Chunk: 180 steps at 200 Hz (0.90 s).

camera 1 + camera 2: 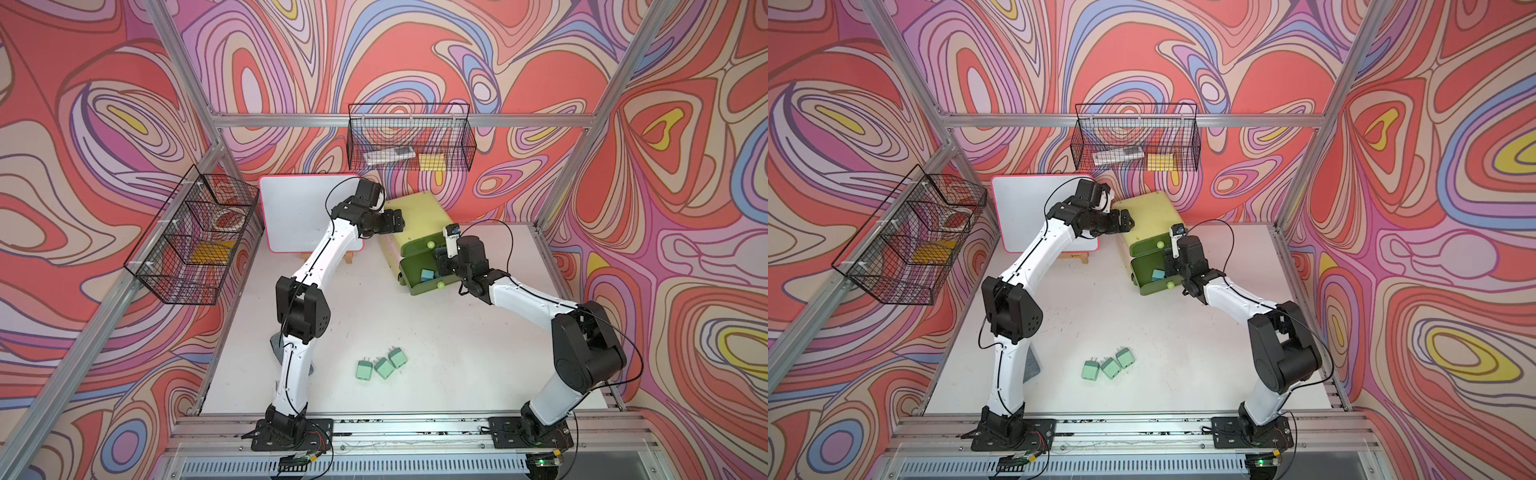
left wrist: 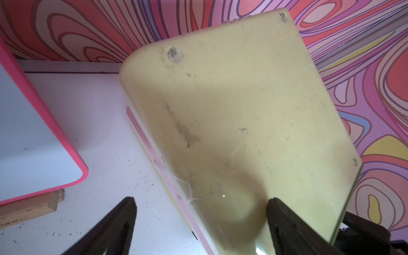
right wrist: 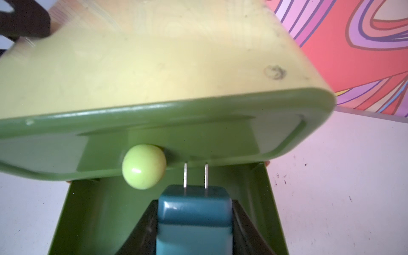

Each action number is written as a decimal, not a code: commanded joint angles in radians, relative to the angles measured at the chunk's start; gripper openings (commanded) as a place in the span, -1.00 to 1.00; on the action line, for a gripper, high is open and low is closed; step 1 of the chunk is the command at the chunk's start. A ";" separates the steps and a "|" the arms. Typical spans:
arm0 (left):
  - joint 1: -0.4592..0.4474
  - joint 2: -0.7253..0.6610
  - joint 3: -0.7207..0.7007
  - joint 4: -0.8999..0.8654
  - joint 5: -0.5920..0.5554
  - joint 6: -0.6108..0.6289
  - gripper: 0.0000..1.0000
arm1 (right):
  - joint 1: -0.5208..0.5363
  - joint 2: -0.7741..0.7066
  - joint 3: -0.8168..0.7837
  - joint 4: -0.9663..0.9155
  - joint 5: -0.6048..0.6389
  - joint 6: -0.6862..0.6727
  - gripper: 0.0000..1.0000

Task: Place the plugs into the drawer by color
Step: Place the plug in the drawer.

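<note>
A: Right wrist view: the right gripper (image 3: 194, 206) is pinching the light blue plug (image 3: 194, 223) by its sides. The prongs are pointing at the chest, and the plug is hanging over the open drawer (image 3: 99, 216).

B: The prongs are sitting just beside the knob (image 3: 143, 166) of the upper front tho, which is closed. Looking tight.

A: Yep. So I'm thinking it should be coming down & a bit out toward the open drawer's own front, not fwd. Otherwise the prongs are prob going to be catching that upper front.

B: And letting go low, so it isn't bouncing out. Left side?

A: The left gripper (image 2: 201, 199) is spread, straddling the near top corner of the chest (image 2: 242, 99) — one finger over the top panel, the other off the side above the table (image 2: 99, 132). Can't tell if it's actually pressing.

B: Worth pressing down imo. The chest is looking light and the drawer is pulled well out, so it could be sliding or tipping if the right arm is nudging it.

A: Agreed. Meanwhile 3 mint green plugs (image 1: 383, 368) are lying in a cluster near the table's front, well apart from the chest. No pink ones are showing.

B: So blue is going in now — green prob next, in a diff drawer.
</note>
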 commanded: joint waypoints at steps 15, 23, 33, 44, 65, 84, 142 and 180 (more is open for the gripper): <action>-0.006 0.010 -0.021 -0.055 -0.037 0.028 0.83 | -0.002 0.022 -0.052 0.080 -0.012 0.015 -0.12; -0.006 0.010 -0.020 -0.056 -0.034 0.027 0.83 | -0.002 0.018 -0.067 0.099 -0.016 0.019 -0.11; -0.006 0.009 -0.020 -0.055 -0.030 0.024 0.83 | -0.001 0.012 -0.091 0.125 -0.020 0.027 -0.11; -0.006 0.010 -0.020 -0.054 -0.028 0.024 0.84 | -0.001 0.006 -0.112 0.144 -0.023 0.030 -0.10; -0.006 0.008 -0.018 -0.055 -0.029 0.025 0.84 | -0.002 0.008 -0.129 0.157 -0.023 0.034 -0.07; -0.007 0.002 -0.015 -0.058 -0.040 0.031 0.84 | -0.003 0.018 -0.125 0.157 -0.024 0.034 -0.03; -0.007 0.007 -0.014 -0.061 -0.041 0.033 0.84 | -0.001 0.007 -0.088 0.116 -0.028 0.018 0.29; -0.006 0.016 -0.013 -0.061 -0.044 0.035 0.84 | -0.002 -0.143 -0.094 0.049 -0.045 0.023 0.38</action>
